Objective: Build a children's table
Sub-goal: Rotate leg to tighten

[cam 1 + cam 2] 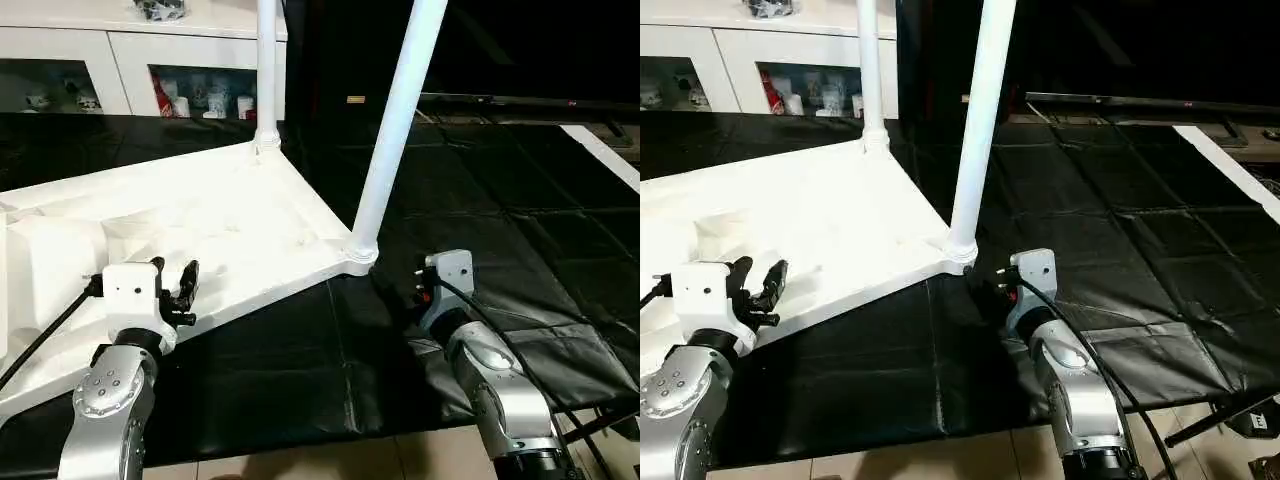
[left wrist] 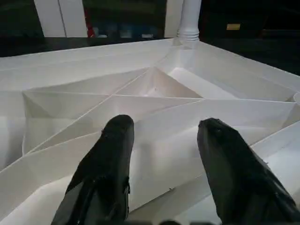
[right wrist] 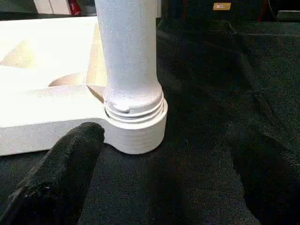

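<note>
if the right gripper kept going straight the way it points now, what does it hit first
Most likely the near leg of the children's table, right at its base in the corner socket. The right gripper has its fingers open with the socket just ahead; the exact gap is hard to judge.

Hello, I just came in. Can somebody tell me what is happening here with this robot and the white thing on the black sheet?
The robot is building a children's table. The white table top lies upside down, ribbed side up, on a black sheet. Two legs stand upright in corner sockets: the near leg and the far leg. The right gripper is open and empty, low on the sheet at the near leg's socket. The left gripper is over the ribbed underside, fingers apart, holding nothing.
</note>
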Tool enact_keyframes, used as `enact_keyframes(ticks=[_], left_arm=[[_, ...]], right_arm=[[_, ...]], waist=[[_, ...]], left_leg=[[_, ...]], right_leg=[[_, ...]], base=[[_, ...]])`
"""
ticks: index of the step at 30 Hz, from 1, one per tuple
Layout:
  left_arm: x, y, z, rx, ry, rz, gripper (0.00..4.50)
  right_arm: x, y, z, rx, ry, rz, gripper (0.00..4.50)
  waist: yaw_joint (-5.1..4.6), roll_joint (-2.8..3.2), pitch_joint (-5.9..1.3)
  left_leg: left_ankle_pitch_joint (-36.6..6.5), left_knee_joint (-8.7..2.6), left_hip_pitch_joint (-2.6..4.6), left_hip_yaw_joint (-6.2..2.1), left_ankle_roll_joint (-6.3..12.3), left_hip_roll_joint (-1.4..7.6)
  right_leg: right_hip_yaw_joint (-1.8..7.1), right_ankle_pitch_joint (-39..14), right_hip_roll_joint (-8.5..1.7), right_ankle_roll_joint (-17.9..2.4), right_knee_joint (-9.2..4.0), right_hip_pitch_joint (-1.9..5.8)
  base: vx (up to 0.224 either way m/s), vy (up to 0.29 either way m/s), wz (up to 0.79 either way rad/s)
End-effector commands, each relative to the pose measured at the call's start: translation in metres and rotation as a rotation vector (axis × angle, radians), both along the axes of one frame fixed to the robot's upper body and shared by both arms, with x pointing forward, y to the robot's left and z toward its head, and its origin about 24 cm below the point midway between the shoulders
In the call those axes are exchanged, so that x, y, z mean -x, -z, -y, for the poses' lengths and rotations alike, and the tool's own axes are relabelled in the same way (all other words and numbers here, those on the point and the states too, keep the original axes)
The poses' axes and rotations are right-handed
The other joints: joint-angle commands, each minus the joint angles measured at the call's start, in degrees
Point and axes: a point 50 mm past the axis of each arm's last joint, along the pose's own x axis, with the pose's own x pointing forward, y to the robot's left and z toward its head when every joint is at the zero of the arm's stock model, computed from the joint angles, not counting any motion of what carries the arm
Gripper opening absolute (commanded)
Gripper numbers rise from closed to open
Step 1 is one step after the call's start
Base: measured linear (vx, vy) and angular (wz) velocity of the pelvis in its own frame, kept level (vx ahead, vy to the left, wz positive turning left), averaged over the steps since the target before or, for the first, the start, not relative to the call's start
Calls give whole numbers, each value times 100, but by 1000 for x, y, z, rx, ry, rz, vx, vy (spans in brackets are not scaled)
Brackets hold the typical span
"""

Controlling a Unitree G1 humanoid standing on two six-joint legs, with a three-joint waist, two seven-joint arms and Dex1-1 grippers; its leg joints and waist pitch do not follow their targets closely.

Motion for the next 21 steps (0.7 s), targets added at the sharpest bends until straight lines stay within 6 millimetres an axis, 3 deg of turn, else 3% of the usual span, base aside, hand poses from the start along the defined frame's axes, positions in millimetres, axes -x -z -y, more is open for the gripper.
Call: enact_keyframes(ticks=[1, 21], left_arm=[[0, 0, 1, 2, 6, 7, 247], [0, 0, 1, 2, 6, 7, 247]], right_arm=[[-2, -4, 1, 2, -8, 10, 450], [-2, -4, 1, 2, -8, 10, 450]], waist=[[5, 88, -302], [9, 86, -310]], left_leg=[[-1203, -446, 6, -98, -6, 243], [-1153, -437, 4, -96, 2, 239]], right_leg=[[466, -1359, -419, -352, -440, 254], [467, -1292, -422, -375, -429, 262]], base=[[0, 0, 0], [0, 0, 0]])
